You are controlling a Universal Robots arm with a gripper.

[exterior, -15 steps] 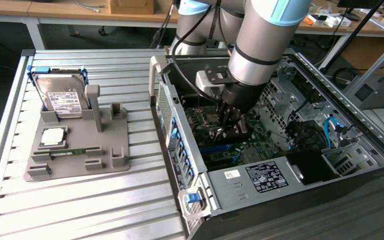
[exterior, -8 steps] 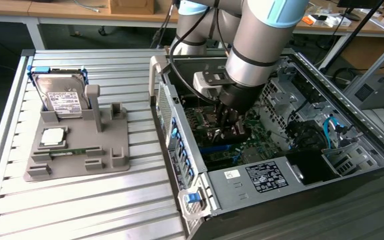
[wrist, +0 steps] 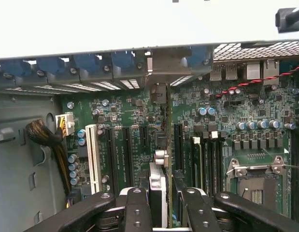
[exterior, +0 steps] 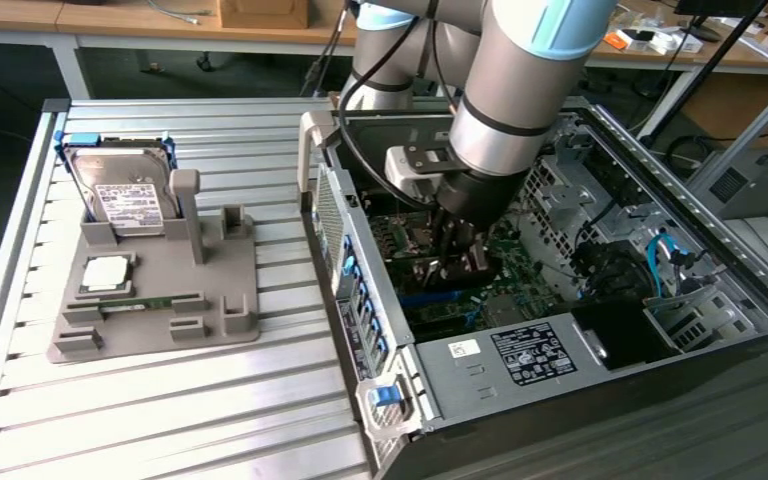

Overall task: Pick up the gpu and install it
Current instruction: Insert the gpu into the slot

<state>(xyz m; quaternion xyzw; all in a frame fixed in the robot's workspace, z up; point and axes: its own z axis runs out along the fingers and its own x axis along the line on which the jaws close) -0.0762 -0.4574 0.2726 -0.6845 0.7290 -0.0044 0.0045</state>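
Observation:
The gpu (wrist: 159, 186) shows edge-on in the wrist view as a thin dark card with small silvery parts. It runs away from the fingers toward the case's rear slot openings (wrist: 163, 65). My gripper (wrist: 164, 212) is shut on the card, with one black finger (wrist: 135, 209) on each side of it. The card stands upright over the green motherboard (wrist: 226, 111), in line with the black expansion slots (wrist: 126, 145). Whether it sits in a slot I cannot tell. In the exterior view my gripper (exterior: 454, 262) reaches down inside the open computer case (exterior: 357, 290), and the arm hides most of the card.
A grey fixture (exterior: 157, 335) on the slatted table at the exterior view's left holds a hard drive (exterior: 124, 195), a processor (exterior: 107, 272) and a green memory stick (exterior: 144, 301). Inside the case are the power supply (exterior: 531, 355), blue cables (exterior: 664, 255) and a cable bundle (wrist: 43, 135).

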